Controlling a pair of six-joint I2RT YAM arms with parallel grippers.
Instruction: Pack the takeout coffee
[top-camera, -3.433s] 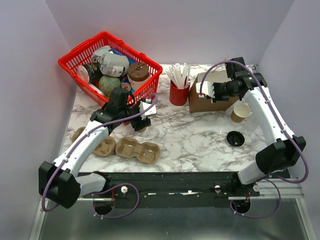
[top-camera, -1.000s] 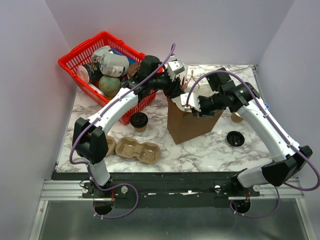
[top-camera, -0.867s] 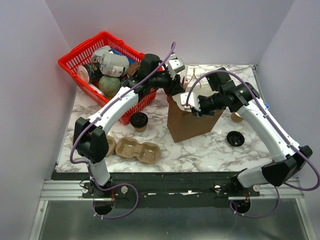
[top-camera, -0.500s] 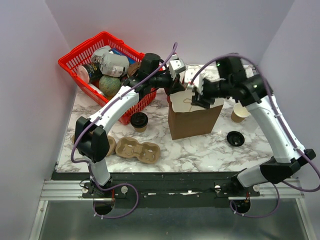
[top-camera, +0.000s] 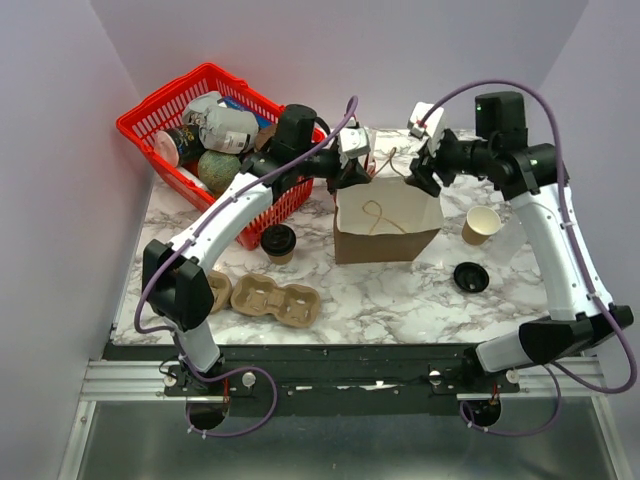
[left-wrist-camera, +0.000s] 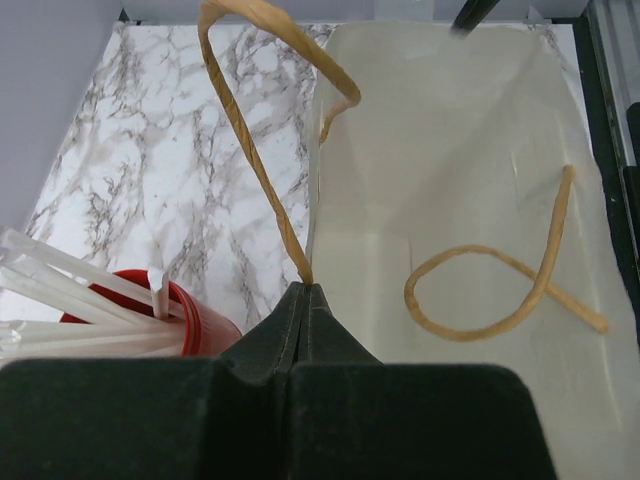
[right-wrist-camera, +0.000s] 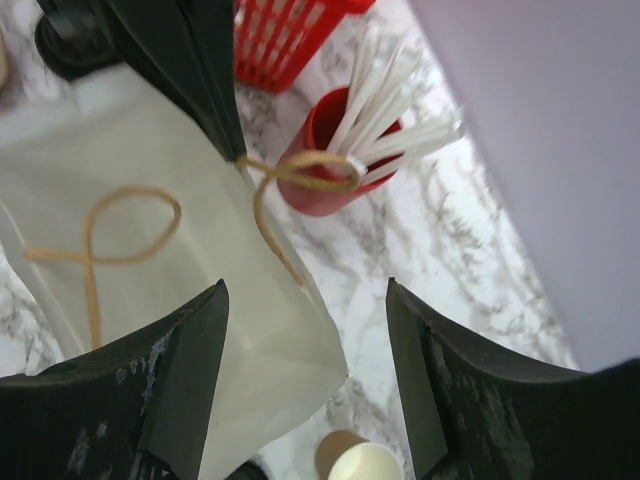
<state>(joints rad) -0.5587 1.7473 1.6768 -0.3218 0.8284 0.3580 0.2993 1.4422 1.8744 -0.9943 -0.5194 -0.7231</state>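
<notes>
A red basket (top-camera: 160, 118) full of groceries sits at the far left of a marble table (top-camera: 385, 292). Nearer on the left lie two brown pulp cup carriers (top-camera: 275, 300), both with empty slots.

The takeout coffee (top-camera: 278, 241), a small brown cup with a black lid, stands upright on the table. It is just near of the basket's near corner and between the carriers and the paper bag (top-camera: 385, 240), touching neither.

The left arm reaches from the near left across to the bag's far left corner. The left gripper (left-wrist-camera: 305, 300) is fully closed, pinching the bag's rim where a twisted paper handle (left-wrist-camera: 250, 150) is attached. A red straw cup (left-wrist-camera: 195, 320) stands just beside it.

The bag leans with its pale inside showing and a second handle loop (top-camera: 380, 215) lying in it. From these views it is clear that its mouth is open.

The right gripper (top-camera: 422, 170) hovers over the bag's far right corner with its fingers spread wide, holding nothing.

To the right stand a lidless tan cup (top-camera: 482, 224) and, nearer, a loose black lid (top-camera: 470, 277).
</notes>
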